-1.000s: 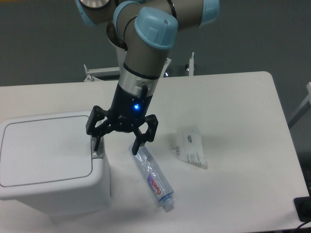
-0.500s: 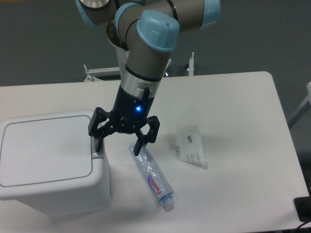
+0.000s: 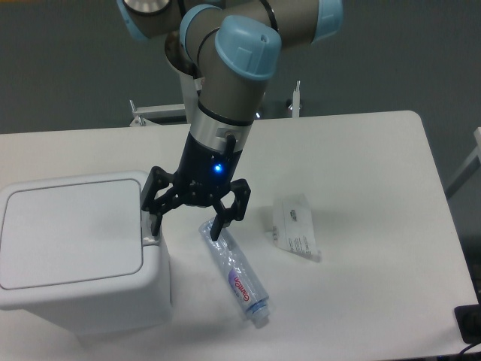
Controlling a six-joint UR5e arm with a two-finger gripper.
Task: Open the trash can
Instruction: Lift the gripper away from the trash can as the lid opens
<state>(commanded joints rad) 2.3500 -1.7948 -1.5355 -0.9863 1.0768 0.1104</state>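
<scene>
- Sitting on the white worktop (image 3: 361, 150), to the left of the hand, is the large boxy white plastic trash can (image 3: 79, 252) with rounded corners; its flat lid lies closed.
- A small grey push-button tab (image 3: 152, 239) shows at the right edge of the trash can's lid, right under the hand's left finger.
- The black two-finger hand (image 3: 186, 227) hangs with its fingers spread wide and nothing held between them; a blue light glows on the wrist above it.
- One fingertip (image 3: 156, 225) points down at the tab at the lid's right edge; whether it touches the tab cannot be told.
- The other fingertip (image 3: 217, 230) is on the hand's right side, just above the near end of a clear plastic bottle (image 3: 235, 275), and contact there cannot be judged either.
- That clear plastic bottle with a white label and red lettering lies on its side on the worktop, below and to the right of the hand, running away from it at a slant toward the front edge.
- Further right of the hand, well apart from it, a small white printed packet (image 3: 296, 227) lies flat on the worktop.
- The grey arm with pale blue joint caps (image 3: 248, 45) rises up and to the right from the hand.
</scene>
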